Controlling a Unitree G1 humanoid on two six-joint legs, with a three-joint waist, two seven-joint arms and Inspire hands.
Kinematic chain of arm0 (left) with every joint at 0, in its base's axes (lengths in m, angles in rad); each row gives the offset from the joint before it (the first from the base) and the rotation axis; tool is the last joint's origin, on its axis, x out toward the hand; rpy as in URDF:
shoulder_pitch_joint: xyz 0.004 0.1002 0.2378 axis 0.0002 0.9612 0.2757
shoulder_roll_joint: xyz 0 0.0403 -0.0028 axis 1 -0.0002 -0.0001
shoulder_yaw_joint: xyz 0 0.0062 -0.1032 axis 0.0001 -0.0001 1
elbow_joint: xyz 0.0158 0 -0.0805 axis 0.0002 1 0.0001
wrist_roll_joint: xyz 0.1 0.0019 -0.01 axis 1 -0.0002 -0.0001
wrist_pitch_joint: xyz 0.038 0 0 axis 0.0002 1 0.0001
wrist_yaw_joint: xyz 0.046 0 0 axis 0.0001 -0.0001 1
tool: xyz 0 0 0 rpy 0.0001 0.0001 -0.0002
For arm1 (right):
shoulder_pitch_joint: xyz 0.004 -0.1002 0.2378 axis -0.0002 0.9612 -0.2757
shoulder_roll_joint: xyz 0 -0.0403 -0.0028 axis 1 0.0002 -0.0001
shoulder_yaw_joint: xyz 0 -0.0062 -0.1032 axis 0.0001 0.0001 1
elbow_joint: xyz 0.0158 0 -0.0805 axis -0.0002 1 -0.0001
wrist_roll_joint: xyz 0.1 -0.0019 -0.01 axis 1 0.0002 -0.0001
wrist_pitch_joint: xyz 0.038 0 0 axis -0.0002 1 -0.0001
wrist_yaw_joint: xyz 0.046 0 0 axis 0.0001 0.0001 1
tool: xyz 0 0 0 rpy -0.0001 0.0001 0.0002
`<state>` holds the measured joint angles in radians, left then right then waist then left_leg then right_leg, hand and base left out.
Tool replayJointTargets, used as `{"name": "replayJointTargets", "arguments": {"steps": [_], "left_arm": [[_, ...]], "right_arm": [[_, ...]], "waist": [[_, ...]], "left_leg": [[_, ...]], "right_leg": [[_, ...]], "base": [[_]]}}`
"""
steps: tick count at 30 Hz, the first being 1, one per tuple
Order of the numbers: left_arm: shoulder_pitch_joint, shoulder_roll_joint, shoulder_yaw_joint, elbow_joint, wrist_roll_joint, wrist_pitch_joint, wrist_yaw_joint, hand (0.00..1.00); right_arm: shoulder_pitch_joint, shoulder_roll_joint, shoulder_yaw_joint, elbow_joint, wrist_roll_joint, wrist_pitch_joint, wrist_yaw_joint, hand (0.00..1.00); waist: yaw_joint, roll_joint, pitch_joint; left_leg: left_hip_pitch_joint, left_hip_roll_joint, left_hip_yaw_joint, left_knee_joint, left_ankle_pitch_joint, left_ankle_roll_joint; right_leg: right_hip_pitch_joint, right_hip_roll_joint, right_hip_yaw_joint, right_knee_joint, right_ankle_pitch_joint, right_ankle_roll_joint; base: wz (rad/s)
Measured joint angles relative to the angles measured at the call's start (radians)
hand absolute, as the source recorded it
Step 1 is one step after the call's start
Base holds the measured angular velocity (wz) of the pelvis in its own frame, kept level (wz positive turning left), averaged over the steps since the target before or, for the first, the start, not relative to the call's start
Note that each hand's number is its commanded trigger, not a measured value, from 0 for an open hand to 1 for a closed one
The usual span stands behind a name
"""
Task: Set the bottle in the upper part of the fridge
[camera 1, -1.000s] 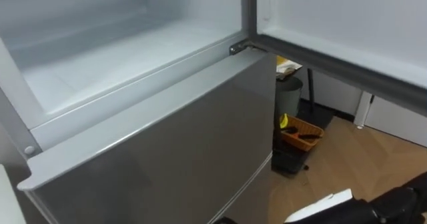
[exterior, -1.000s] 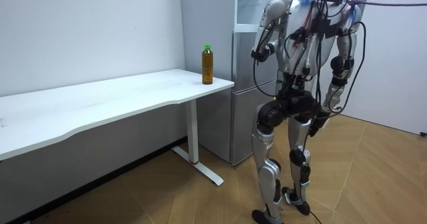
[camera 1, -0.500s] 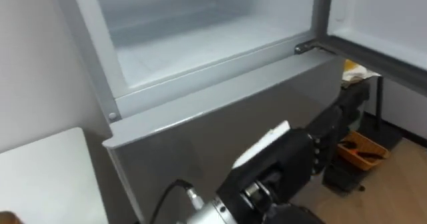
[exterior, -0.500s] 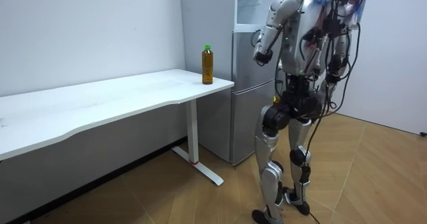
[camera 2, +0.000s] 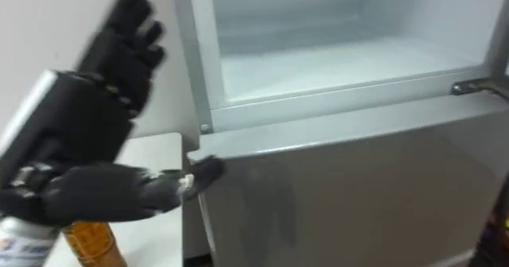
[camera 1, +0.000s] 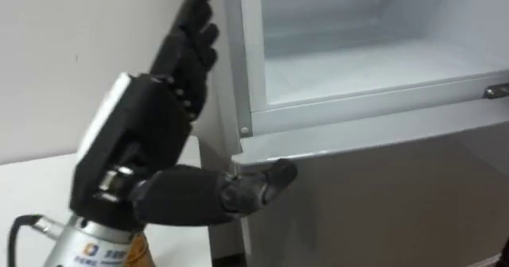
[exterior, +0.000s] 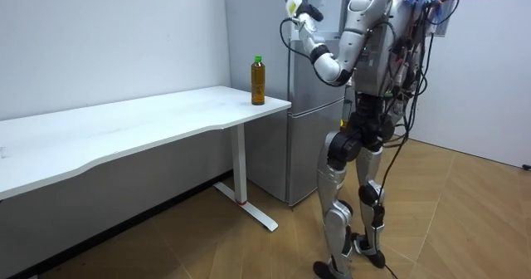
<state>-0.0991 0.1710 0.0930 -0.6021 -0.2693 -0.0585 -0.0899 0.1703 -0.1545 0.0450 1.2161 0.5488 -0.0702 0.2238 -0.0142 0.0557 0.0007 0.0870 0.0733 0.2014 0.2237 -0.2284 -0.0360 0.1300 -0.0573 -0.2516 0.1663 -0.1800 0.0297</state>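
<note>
The left robot hand [camera 1: 147,132] is up in front of the head camera, released, with straight fingers and nothing in it. Its thumb points toward 3 o'clock, at the corner of the fridge. The bottle [camera 2: 89,247] is not yet picked up. It stands upright on the white surface [exterior: 166,117] at the end next to the fridge, at about 6 o'clock from the robot hand in the eye views and about 7 o'clock in the room view. At 2 o'clock from the robot hand lies the upper compartment [camera 1: 374,60], open and bare, above the closed lower door [camera 1: 382,187].

The step in hand looks like the reach for the bottle. To do it well, the robot hand should probably come down and out toward the surface with the fingers kept spread. It should then close round the bottle's amber body rather than the green cap, so that the tall bottle is not tipped.

Half a second ago the arm lay low across the lower door, at chest height in the room view; now the robot hand stands above the robot's shoulder, near the fridge's top. The eye views have swung to the robot's left — the camera's own move, which brings the wall and the surface in. The bottle has stayed in its place.
</note>
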Motion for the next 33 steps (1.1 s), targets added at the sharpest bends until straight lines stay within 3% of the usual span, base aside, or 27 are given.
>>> {"name": "replayJointTargets", "arguments": {"steps": [5, 7, 11, 15, 21, 23, 25, 29, 33], "left_arm": [[0.025, 0.001, 0.169, -0.008, 0.014, -0.073, 0.093, 0.0], [0.031, 0.001, 0.243, -0.009, 0.02, -0.092, 0.159, 0.0], [0.036, 0.001, 0.32, -0.019, 0.023, -0.153, 0.241, 0.0], [0.122, -0.003, 0.402, -0.011, 0.03, -0.175, 0.307, 0.0], [0.3, -0.014, 0.402, 0.105, 0.045, -0.181, 0.397, 0.0], [0.356, -0.029, 0.402, 0.16, 0.044, -0.179, 0.415, 0.0], [0.408, -0.053, 0.4, 0.198, 0.041, -0.171, 0.452, 0.0], [0.448, -0.07, 0.372, 0.333, 0.021, -0.175, 0.477, 0.0], [0.47, -0.072, 0.29, 0.578, -0.025, -0.178, 0.489, 0.0]], "right_arm": [[0.017, 0.003, -0.043, 0.01, -0.01, -0.008, 0.043, 0.0], [0.032, 0.003, -0.077, 0.018, -0.007, -0.027, 0.051, 0.0], [0.041, 0.005, -0.089, 0.027, -0.004, -0.039, 0.05, 0.0], [0.054, 0.01, -0.113, 0.027, -0.004, -0.04, 0.05, 0.0], [0.06, 0.007, -0.118, 0.027, -0.017, -0.038, 0.039, 0.0], [0.059, 0.009, -0.129, 0.026, -0.031, -0.038, 0.038, 0.0], [0.06, 0.013, -0.14, 0.024, -0.051, -0.037, 0.035, 0.0], [0.072, 0.005, -0.144, 0.004, -0.077, -0.036, 0.025, 0.0], [0.088, 0.006, -0.148, -0.023, -0.101, -0.031, 0.006, 0.0]], "waist": [[0.029, 0.008, 0.0038], [0.035, 0.019, -0.0037], [0.051, 0.018, -0.0048], [0.067, 0.012, -0.004], [0.081, 0.005, -0.0003], [0.08, 0.005, -0.0001], [0.081, -0.008, 0.0001], [0.09, -0.017, 0.0023], [0.096, -0.025, 0.0005]], "left_leg": [[0.009, -0.007, -0.001, -0.002, 0.0, 0.0], [0.009, -0.013, -0.013, -0.001, 0.002, 0.003], [0.01, -0.018, -0.019, -0.001, 0.002, 0.004], [0.017, -0.02, -0.04, -0.001, 0.002, 0.004], [0.015, -0.029, -0.065, -0.001, 0.002, 0.004], [0.012, -0.031, -0.072, 0.0, 0.002, 0.004], [0.009, -0.033, -0.074, 0.0, 0.002, 0.004], [0.008, -0.035, -0.073, -0.001, 0.002, 0.004], [0.009, -0.036, -0.075, -0.001, 0.002, 0.004]], "right_leg": [[0.014, -0.005, -0.001, -0.016, -0.01, 0.005], [0.016, -0.009, -0.007, -0.013, -0.013, 0.007], [0.022, -0.013, -0.017, -0.014, -0.015, 0.01], [0.036, -0.013, -0.027, -0.017, -0.017, 0.011], [0.047, -0.02, -0.055, -0.014, -0.03, 0.014], [0.047, -0.022, -0.06, -0.014, -0.031, 0.015], [0.048, -0.023, -0.064, -0.015, -0.031, 0.016], [0.046, -0.025, -0.065, -0.014, -0.034, 0.018], [0.049, -0.026, -0.068, -0.015, -0.034, 0.018]], "base": [[-0.01], [0.11], [0.08], [0.07], [0.15], [0.12], [0.05], [0.01], [0.0]]}}
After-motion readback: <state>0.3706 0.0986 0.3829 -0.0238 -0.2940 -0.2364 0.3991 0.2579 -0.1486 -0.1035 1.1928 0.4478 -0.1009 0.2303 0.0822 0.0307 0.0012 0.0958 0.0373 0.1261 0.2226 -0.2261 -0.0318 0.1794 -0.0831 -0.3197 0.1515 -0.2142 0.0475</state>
